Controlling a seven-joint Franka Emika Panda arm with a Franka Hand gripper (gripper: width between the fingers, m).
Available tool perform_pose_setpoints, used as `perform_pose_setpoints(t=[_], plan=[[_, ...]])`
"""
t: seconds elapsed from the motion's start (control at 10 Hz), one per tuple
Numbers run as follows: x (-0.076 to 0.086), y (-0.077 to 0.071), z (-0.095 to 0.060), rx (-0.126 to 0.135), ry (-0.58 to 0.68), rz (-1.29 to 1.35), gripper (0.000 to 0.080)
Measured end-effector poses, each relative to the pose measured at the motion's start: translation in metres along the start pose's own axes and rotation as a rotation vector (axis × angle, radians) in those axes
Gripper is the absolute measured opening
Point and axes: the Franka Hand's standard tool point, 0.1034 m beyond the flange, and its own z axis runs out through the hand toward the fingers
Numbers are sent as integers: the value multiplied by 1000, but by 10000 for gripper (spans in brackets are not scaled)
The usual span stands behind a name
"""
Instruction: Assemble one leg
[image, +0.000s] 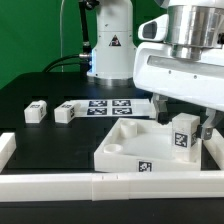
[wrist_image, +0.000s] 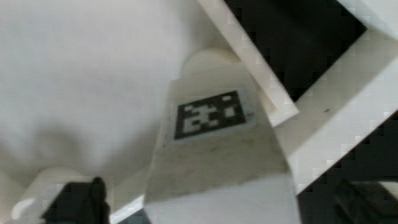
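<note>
My gripper (image: 184, 124) is open around a leg (image: 184, 134), a small white peg with a black-and-white tag, standing upright in the corner of the large white tray-like part (image: 125, 150) at the exterior view's right. In the wrist view the leg (wrist_image: 210, 120) runs down between my dark fingers (wrist_image: 75, 200), with the tray-like part's white surface (wrist_image: 71, 80) behind it; the gripper (wrist_image: 222, 208) sits at the picture's edge. The leg's lower end touches the part. Two more legs (image: 35, 111) (image: 65, 112) lie on the black table at the exterior view's left.
The marker board (image: 110, 106) lies flat behind the tray-like part. A low white rail (image: 100, 186) runs along the front edge, with another white piece (image: 5, 150) at the exterior view's left. The robot base (image: 110, 45) stands at the back.
</note>
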Motion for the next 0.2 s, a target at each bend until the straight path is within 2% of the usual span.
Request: perform_pose_setpoints(t=[0.2], plan=[[0,0,0,0,0,0,649]])
